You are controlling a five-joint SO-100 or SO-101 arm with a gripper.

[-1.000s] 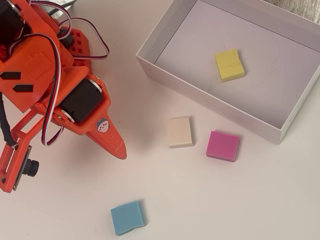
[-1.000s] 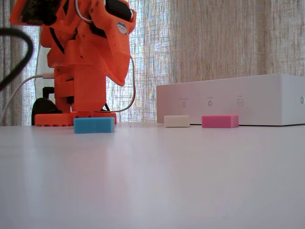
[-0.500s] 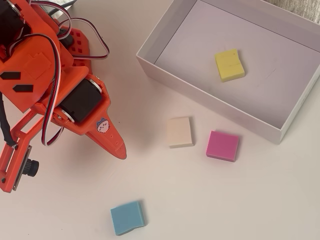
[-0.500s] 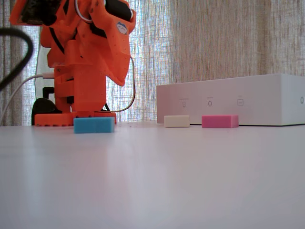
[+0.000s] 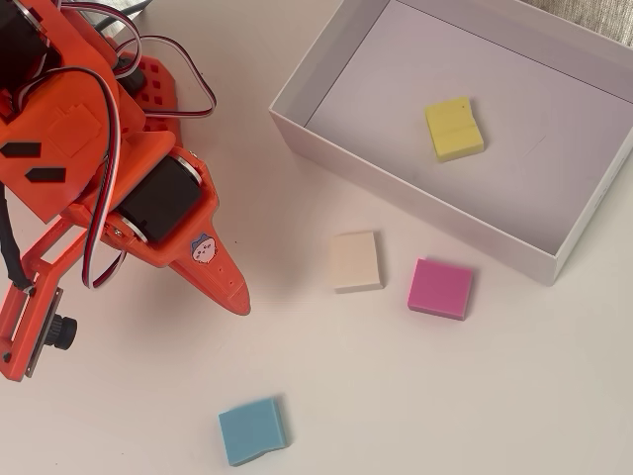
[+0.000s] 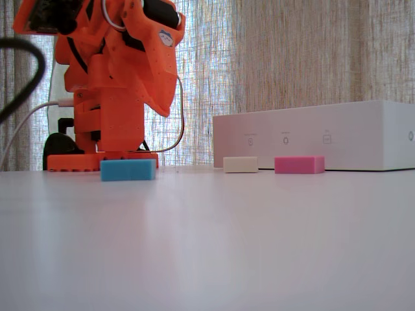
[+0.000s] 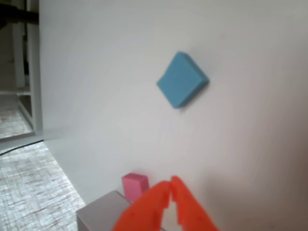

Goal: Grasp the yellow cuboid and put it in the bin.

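Yellow cuboid (image 5: pixel 454 129) lies flat inside bin (image 5: pixel 297 119), overhead view. Gripper (image 7: pixel 170 185) jaws pressed together, empty, above table (image 7: pixel 240 144).

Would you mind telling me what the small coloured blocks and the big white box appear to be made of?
The small flat yellow square block, lying in the box, looks like matte foam: soft edges, no shine, a faint groove on top. The cream, pink and blue blocks on the table share that look. The large shallow white rectangular box seems to be thin cardboard, judging by its thin straight walls, though plastic is possible.
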